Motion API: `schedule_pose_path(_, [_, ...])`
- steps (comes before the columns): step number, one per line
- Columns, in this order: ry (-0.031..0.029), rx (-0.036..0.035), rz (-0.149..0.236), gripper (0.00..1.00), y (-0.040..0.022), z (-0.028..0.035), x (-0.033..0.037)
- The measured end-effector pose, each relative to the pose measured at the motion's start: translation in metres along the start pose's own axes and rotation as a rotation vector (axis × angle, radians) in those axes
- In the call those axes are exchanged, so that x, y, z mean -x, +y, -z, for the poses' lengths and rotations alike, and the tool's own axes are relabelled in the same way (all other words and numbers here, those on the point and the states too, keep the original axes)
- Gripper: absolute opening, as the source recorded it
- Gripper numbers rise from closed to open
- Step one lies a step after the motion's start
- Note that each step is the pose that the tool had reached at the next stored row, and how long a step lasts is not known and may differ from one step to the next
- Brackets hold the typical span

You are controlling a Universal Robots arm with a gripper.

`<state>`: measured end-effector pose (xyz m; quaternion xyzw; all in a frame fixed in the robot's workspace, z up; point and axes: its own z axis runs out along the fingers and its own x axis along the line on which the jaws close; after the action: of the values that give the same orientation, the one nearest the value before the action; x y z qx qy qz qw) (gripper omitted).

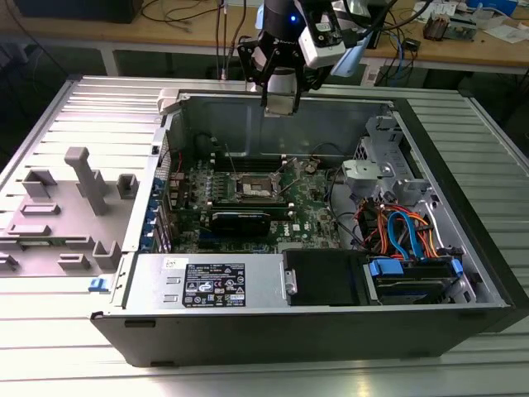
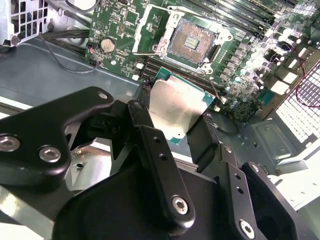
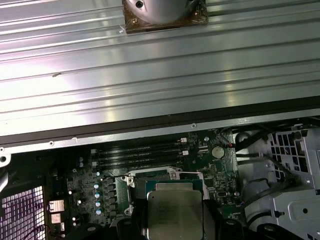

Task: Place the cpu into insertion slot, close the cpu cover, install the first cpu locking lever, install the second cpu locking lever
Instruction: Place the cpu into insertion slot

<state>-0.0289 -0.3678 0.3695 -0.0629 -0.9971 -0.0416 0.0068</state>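
My gripper [image 1: 281, 101] hangs above the back wall of the open computer case, shut on the cpu [image 2: 175, 106]. The cpu is a flat square chip with a silver-grey top, pinched at two opposite edges by the black fingers [image 2: 141, 120]. In the first wrist view the cpu [image 3: 174, 212] sits between the fingers, with my gripper [image 3: 174, 224] closed around it. Below, on the green motherboard [image 1: 310, 207], the insertion slot [image 2: 193, 42] lies bare with its contact field showing. The insertion slot [image 1: 254, 189] also shows in the exterior view. The cpu cover [image 2: 148, 26] is swung open beside the slot.
The case walls [image 1: 347, 116] surround the board. A black card [image 1: 240, 221] lies just in front of the slot, memory slots [image 1: 248, 157] behind it. A power supply [image 1: 207, 285] and a drive bay with blue and orange cables [image 1: 405, 231] fill the front. A grey fixture [image 1: 74, 207] stands on the exterior view's left.
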Motion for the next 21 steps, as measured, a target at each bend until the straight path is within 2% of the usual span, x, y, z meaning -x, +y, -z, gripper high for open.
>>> schedule_pose_path(6, [0.0,0.0002,0.0,0.54,-0.0003,0.0,0.0])
schedule_pose_path(8, [0.0,0.0001,0.0,0.54,-0.0035,0.0002,0.0005])
schedule_pose_path(10, [-0.0001,-0.0003,-0.001,0.54,-0.0039,0.0002,0.0005])
schedule_pose_path(21, [-0.0062,-0.0013,-0.074,0.54,-0.0042,-0.0009,0.0006])
